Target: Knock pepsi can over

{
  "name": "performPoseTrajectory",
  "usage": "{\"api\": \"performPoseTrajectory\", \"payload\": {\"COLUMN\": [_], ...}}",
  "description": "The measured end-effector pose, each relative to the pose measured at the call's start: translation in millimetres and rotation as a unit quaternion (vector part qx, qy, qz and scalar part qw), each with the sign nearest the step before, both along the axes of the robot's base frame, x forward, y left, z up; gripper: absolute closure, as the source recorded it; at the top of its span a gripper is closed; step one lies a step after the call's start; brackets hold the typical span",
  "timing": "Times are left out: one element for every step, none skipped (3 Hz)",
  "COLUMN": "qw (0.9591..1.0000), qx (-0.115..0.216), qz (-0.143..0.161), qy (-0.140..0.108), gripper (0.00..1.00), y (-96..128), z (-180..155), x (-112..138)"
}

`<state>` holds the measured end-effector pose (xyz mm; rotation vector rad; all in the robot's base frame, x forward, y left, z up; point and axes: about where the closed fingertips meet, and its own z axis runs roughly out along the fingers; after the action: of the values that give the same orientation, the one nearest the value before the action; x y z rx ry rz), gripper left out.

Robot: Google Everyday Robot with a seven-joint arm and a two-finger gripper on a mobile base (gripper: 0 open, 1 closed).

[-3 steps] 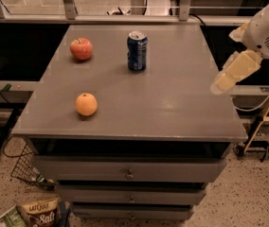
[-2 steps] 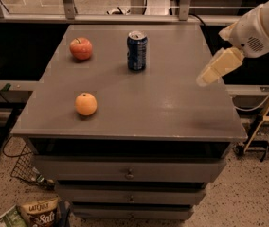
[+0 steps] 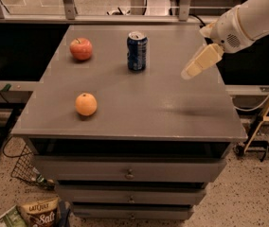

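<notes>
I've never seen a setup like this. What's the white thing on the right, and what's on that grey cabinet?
The white thing is a robot arm reaching in from the upper right. The beige piece at its end is its gripper, the part that grabs or pushes; it hangs above the right side of the grey cabinet top, holding nothing. One camera looks down at the cabinet from the front. On top stand an upright blue pepsi can near the back, a red apple to its left and an orange nearer the front. The gripper is to the can's right, not touching it.
</notes>
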<state>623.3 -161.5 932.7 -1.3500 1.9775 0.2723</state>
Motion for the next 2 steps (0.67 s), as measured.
{"api": "performPoseTrajectory", "payload": {"qw": [0.9999, 0.9989], "qx": [0.012, 0.042], "qz": [-0.002, -0.001], "qy": [-0.005, -0.021], "gripper": [0.00, 0.00], "y": [7, 28], "z": [-2, 0], "x": [4, 21]}}
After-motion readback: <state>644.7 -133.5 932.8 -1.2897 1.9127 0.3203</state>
